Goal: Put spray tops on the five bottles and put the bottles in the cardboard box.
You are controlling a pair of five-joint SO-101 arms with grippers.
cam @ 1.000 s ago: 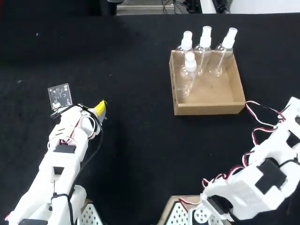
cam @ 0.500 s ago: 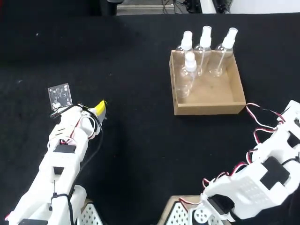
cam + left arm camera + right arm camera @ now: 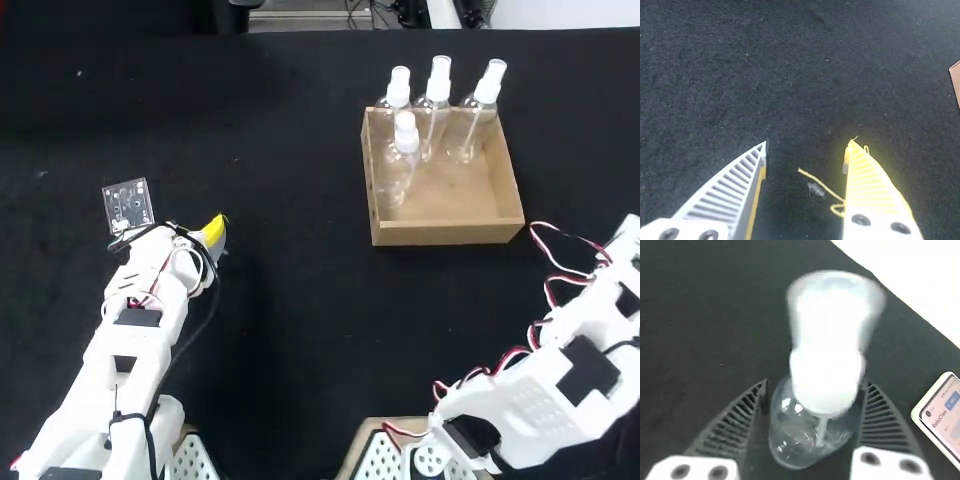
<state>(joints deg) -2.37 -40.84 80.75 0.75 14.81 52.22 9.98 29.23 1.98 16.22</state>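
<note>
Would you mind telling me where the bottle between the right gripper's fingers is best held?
Grip the bottle on its clear round body below the shoulder, a finger from each side, as the right gripper sits now. The straight wall gives firm seating; the white spray top is a fitted piece and might come loose.

High camera's up above, looking down over the black worktop (image 3: 300, 150) around the cardboard box (image 3: 445, 232). Left wrist camera sits low behind the left pincer (image 3: 806, 145), facing cloth, just catching that box's corner. Right wrist camera's tight behind the right pincer (image 3: 815, 385), bottle (image 3: 810, 435) right up close.
</note>
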